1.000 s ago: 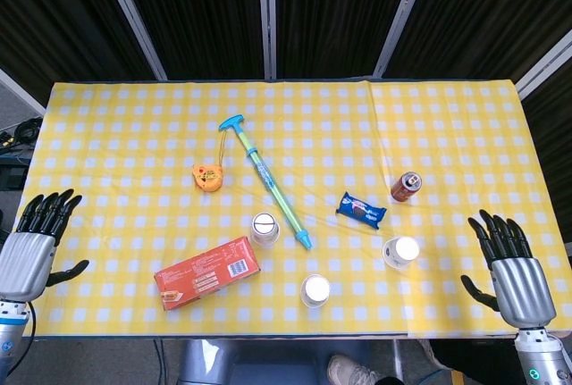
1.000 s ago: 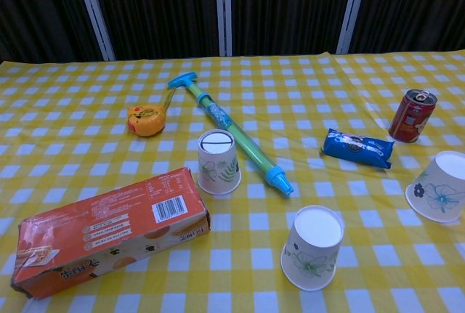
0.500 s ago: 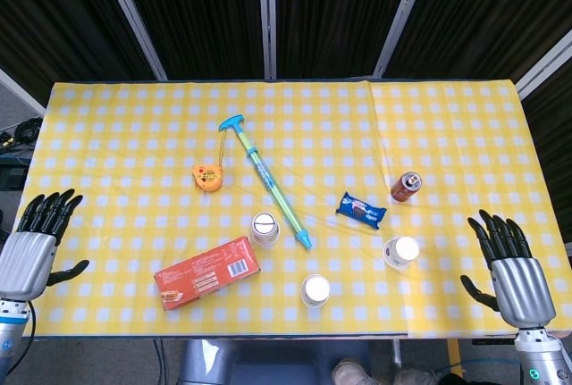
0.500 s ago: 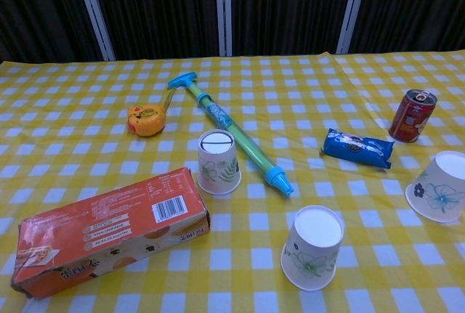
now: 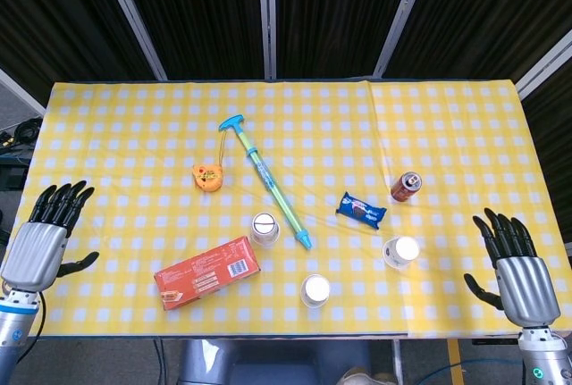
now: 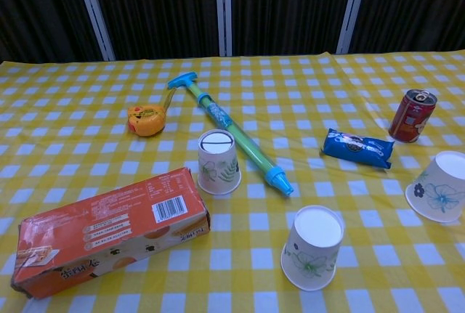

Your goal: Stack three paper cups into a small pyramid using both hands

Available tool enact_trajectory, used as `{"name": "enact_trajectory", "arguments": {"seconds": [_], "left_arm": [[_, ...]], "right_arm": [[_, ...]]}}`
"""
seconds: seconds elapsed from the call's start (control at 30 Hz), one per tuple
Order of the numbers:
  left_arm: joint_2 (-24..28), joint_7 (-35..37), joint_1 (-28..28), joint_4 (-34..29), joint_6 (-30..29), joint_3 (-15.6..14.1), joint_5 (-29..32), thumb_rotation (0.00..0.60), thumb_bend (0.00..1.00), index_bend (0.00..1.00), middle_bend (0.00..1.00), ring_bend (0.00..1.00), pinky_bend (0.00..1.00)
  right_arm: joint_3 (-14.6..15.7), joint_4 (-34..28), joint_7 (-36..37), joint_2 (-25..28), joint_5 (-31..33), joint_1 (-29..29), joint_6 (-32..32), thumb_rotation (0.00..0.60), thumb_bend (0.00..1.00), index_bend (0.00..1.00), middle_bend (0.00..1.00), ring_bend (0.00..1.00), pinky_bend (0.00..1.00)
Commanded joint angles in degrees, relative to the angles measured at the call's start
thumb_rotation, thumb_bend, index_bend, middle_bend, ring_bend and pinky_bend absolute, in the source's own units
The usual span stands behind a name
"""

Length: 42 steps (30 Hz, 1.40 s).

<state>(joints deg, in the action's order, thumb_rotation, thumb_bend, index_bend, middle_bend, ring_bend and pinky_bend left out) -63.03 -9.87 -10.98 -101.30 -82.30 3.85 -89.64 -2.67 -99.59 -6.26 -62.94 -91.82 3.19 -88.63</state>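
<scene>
Head view high overhead, facing down on the whole table (image 5: pixel 447 108), chest view low, close, level, both sharing the orange box (image 5: pixel 207 272) (image 6: pixel 109 230).

Three floral paper cups (image 6: pixel 219 161) (image 6: pixel 312 246) (image 6: pixel 439 186) stand inverted, well apart.

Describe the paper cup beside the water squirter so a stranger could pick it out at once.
On the yellow checked tablecloth, find the long blue-green water squirter lying diagonally mid-table. The paper cup stands upside down against its left side, near the orange biscuit box. Unlike the other two cups, it bears a black line across its top.
</scene>
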Motion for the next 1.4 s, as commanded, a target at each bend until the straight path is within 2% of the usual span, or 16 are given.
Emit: {"name": "enact_trajectory", "arguments": {"seconds": [0.03, 0.33, 0.67, 0.9, 1.4], "left_arm": [[0.3, -1.4, -2.6, -1.4, 2.6, 1.7, 0.5, 0.6, 0.09, 0.09, 0.0, 0.0, 0.0], [1.4, -6.2, -12.5, -5.2, 17.4, 4.4, 4.3, 0.6, 0.09, 0.23, 0.0, 0.0, 0.0], [-2.9, -15.5, -21.8, -5.9, 28.1, 7.5, 13.7, 0.6, 0.09, 0.22, 0.0, 0.0, 0.0], [-7.6, -21.1, -27.2, -4.1, 32.6, 8.0, 20.4, 0.6, 0.1, 0.25, 0.0, 0.0, 0.0], [-19.0, -29.5, -37.4, 3.4, 35.4, 8.5, 32.7, 0.6, 0.11, 0.25, 0.0, 0.0, 0.0]], "right_arm": [[-0.1, 0.0, 0.3, 0.1, 0.0, 0.0, -0.1, 0.6, 0.14, 0.0, 0.0, 0.0, 0.0], [-0.3, 0.1, 1.6, 0.6, 0.6, 0.1, 0.1, 0.6, 0.14, 0.0, 0.0, 0.0, 0.0], [-0.6, 0.5, 3.3, 1.0, 1.5, 0.3, 0.7, 0.6, 0.14, 0.0, 0.0, 0.0, 0.0], [-0.9, 1.0, 4.2, 1.0, 2.4, 0.7, 1.5, 0.6, 0.14, 0.0, 0.0, 0.0, 0.0], [-1.6, 2.5, 6.6, 1.0, 5.3, 1.4, 3.8, 0.6, 0.14, 0.0, 0.0, 0.0, 0.0]]}}
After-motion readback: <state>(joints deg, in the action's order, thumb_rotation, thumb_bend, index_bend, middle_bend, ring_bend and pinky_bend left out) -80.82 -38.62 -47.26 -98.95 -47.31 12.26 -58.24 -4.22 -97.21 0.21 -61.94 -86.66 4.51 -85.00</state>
